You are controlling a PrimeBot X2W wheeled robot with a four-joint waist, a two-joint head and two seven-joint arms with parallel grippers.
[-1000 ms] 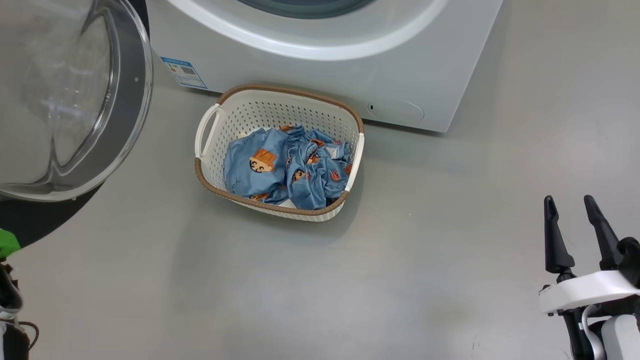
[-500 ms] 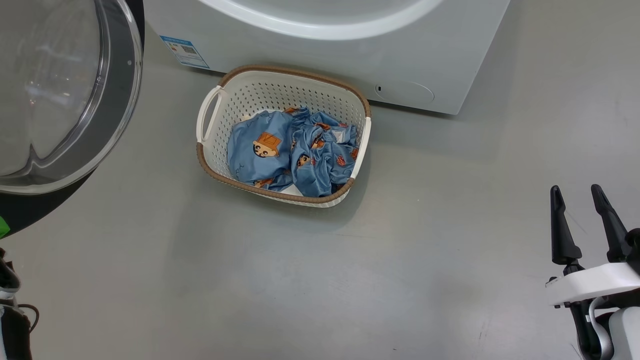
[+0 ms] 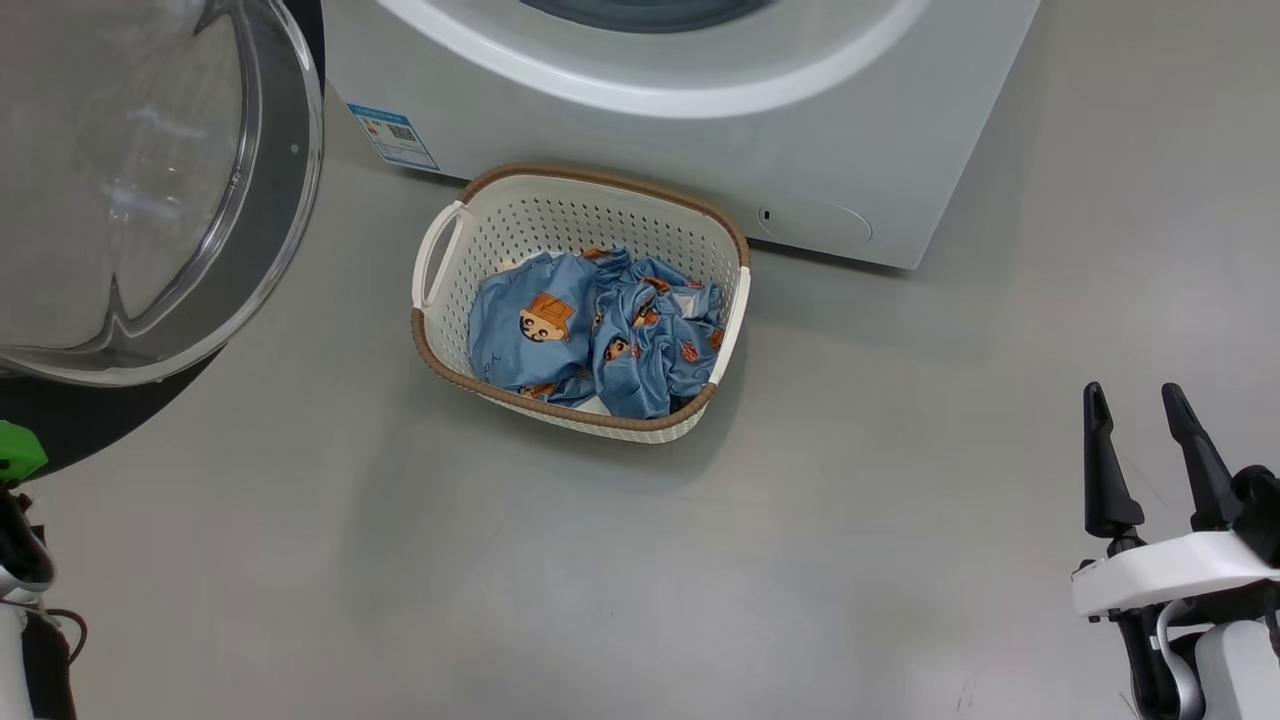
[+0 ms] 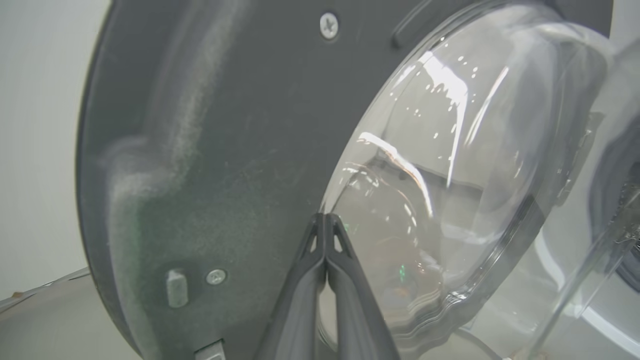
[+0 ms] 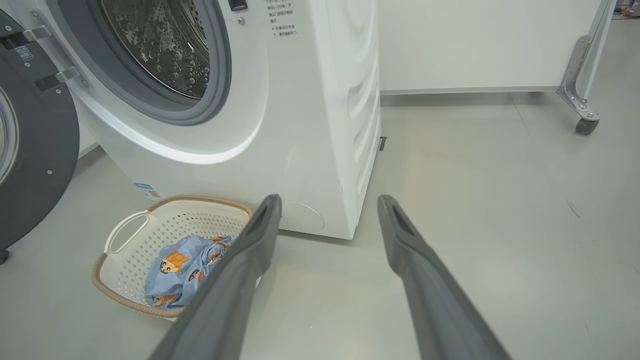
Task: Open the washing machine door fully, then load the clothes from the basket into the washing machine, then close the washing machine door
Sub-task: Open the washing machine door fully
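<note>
The washing machine (image 3: 700,130) stands at the top of the head view, its steel drum (image 5: 160,45) uncovered. The washing machine door (image 3: 290,200) is swung out to the left, with its clear glass bowl bulging toward me. The basket (image 3: 560,215) sits on the floor just in front of the machine and holds the crumpled blue clothes (image 3: 590,330). My left gripper (image 4: 325,216) is shut and holds nothing, its tips close to the door's (image 4: 225,125) grey inner face beside the glass. My right gripper (image 3: 1131,392) is open and empty at the lower right, well clear of the basket (image 5: 200,220) and clothes (image 5: 175,262).
Bare grey floor (image 3: 700,580) spreads between me and the basket. To the right of the machine are a white wall panel (image 5: 475,45) and a metal frame leg on a caster (image 5: 580,100). A green part of my left arm (image 3: 18,452) shows below the door.
The whole head view has shifted up and down, so the camera moved. Basket, clothes and door stand as before. Both grippers keep their states.
</note>
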